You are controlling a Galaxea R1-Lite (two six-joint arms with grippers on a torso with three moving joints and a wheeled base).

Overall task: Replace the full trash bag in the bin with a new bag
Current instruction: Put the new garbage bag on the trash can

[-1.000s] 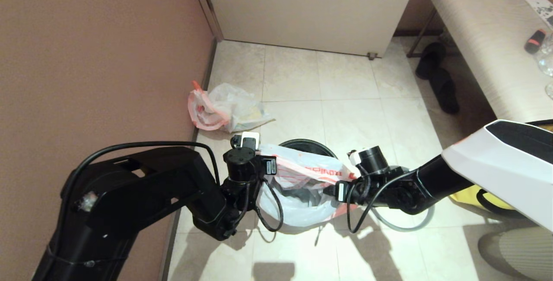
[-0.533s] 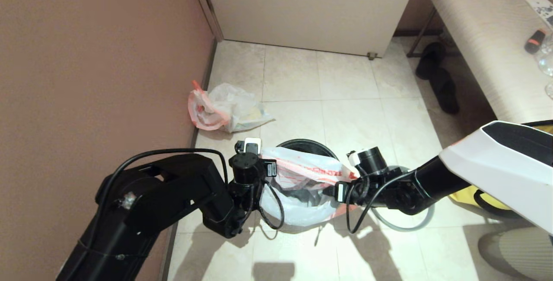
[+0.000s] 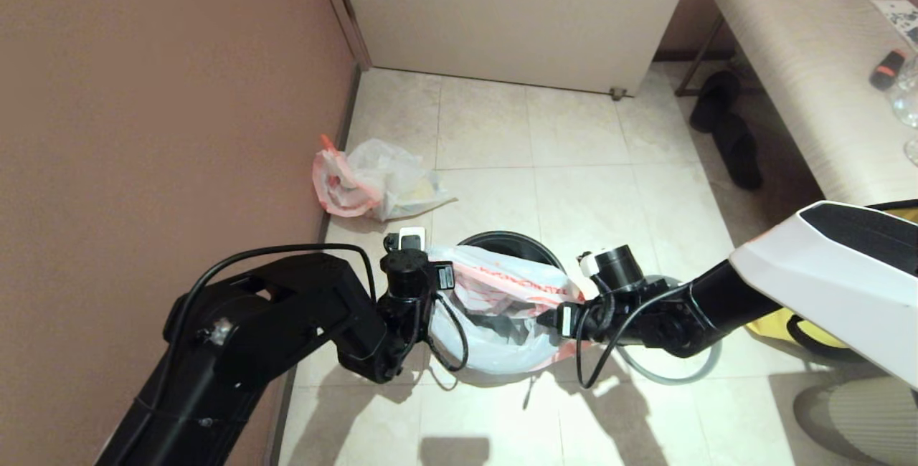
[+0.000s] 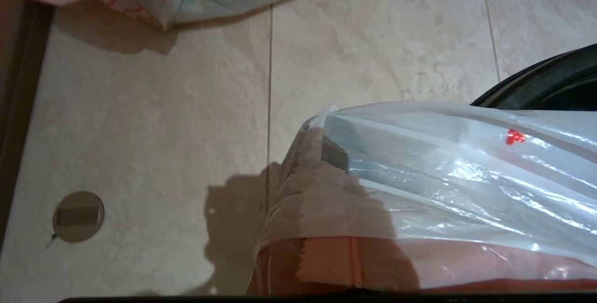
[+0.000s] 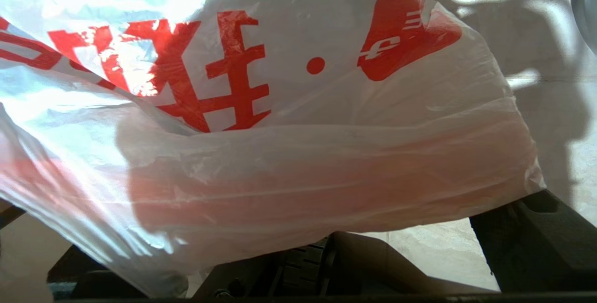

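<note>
New bag stretched over bin, mouth spread between both end effectors, red print facing up, lower part draped down near side of bin. Bin's black far rim showing behind the bag; near rim hidden under plastic. Left end effector clamped shut on new bag's left edge, at bin's left side. Right end effector at bag's right edge with jaws wide, plastic lying over them in right wrist view; grip not clear. Versus a second ago: left arm pulled in toward bin and lower, elbow shifted right; bag mouth sagging slightly lower over the opening; right arm unchanged. Full trash bag lying on floor by the wall, well apart from bin, not moved. Grey ring on floor under right arm, off the bin. Yellow bag partly hidden behind right arm. Open tile between bin and door; wall close on left side of left arm. Surface with slippers beneath at far right.
</note>
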